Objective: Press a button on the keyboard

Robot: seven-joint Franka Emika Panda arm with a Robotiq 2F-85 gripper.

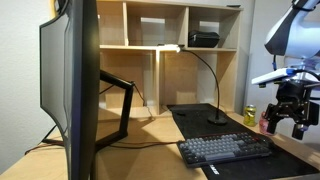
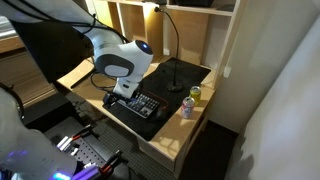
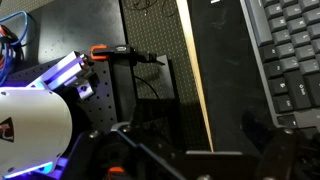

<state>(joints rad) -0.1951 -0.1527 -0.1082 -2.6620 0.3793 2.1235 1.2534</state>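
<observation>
Sitting on the black desk mat (image 1: 195,115) near its front edge: 1 keyboard (image 1: 225,150), compact, dark grey, rows of small grey keycaps. 1 gripper (image 1: 284,126) hangs above the mat by the kbd's end, fingers apart, holding nothing. Exterior view adds 1 monitor (image 1: 75,80), 1 lamp (image 1: 217,120), 2 cans (image 1: 250,115); wrist view catches only part of the kbd (image 3: 290,60).

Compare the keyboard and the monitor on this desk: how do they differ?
The monitor stands upright; the keyboard lies flat on the black desk mat. The monitor is far larger than the compact keyboard. The keyboard is covered in rows of grey keys; the monitor shows a plain dark surface. Both are dark-coloured.
</observation>
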